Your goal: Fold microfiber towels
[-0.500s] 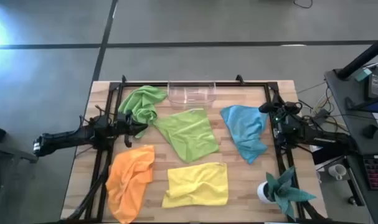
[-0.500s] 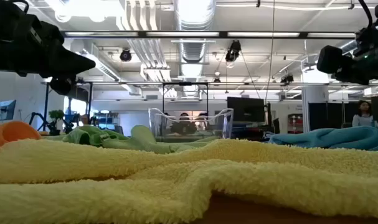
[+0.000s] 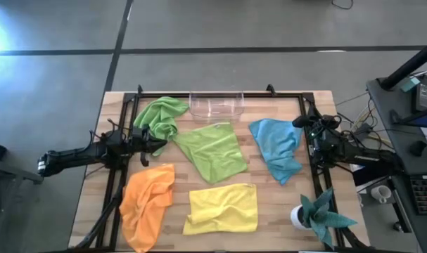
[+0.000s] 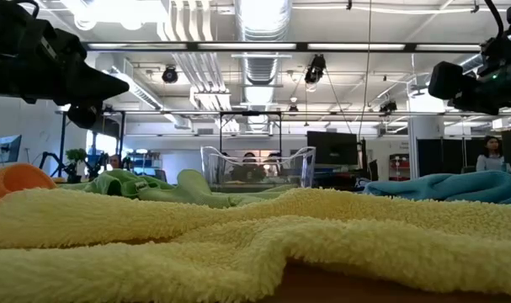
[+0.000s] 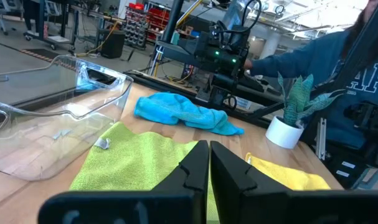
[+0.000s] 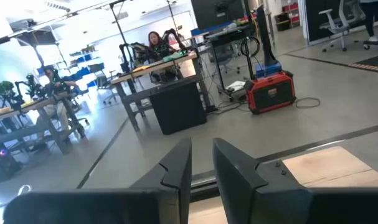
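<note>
A wooden table (image 3: 86, 204) in an open workshop, five cloths spread loose across it. From my seat the left gripper (image 3: 159, 144) sits at nine o'clock, fingers pressed shut on nothing, hovering at the edge of the crumpled lime green towel (image 3: 159, 114). The right gripper (image 3: 300, 121) hangs at three o'clock beside the light blue towel (image 3: 276, 146), fingers a narrow slit apart and empty.

Out from there: the flatter lime green towel (image 3: 212, 150) lies at centre, a clear plastic bin (image 3: 216, 104) at twelve, the orange towel (image 3: 147, 200) at seven, the yellow towel (image 3: 223, 208) at six, and the teal plant in its white pot (image 3: 313, 214) at five.

Against half a second ago I see no change at all: neither arm has shifted, no cloth has moved. I read that as the job not yet begun; every towel is unfolded, and I'd expect the centre green one to be the easiest first pick.
</note>
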